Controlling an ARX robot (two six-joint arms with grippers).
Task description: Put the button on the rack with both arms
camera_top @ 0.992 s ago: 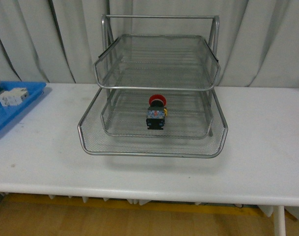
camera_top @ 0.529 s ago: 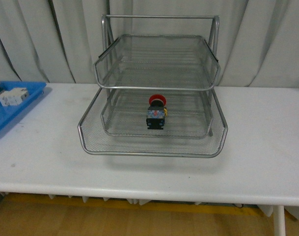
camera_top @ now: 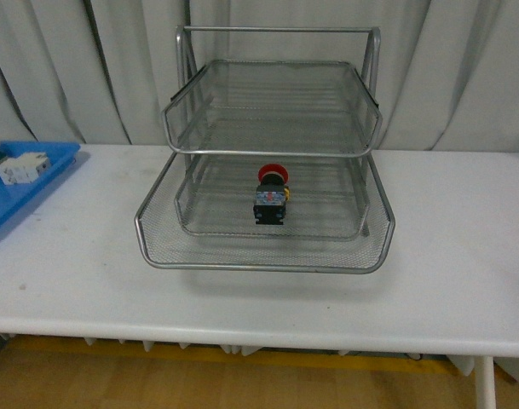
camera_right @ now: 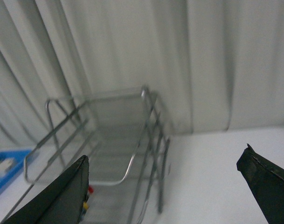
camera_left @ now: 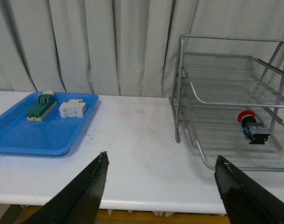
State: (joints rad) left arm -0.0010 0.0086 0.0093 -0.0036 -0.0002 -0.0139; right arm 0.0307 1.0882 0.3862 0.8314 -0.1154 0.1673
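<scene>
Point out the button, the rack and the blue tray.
button (camera_top: 271, 203): front view, dark body below the red cap.
rack (camera_top: 259, 267): front view, front rim of the lowest shelf.
blue tray (camera_left: 34, 134): left wrist view, bare floor of the tray.

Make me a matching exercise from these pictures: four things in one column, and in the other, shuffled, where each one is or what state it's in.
Things
1. button
2. white terminal block
3. blue tray
4. left gripper

Places or states
A. open, holding nothing
B. directly on the table, apart from the rack
C. lying in the blue tray
D. on a mesh shelf of the rack, below the top one

Pairs: 1-D, 2-C, 3-B, 4-A
</scene>
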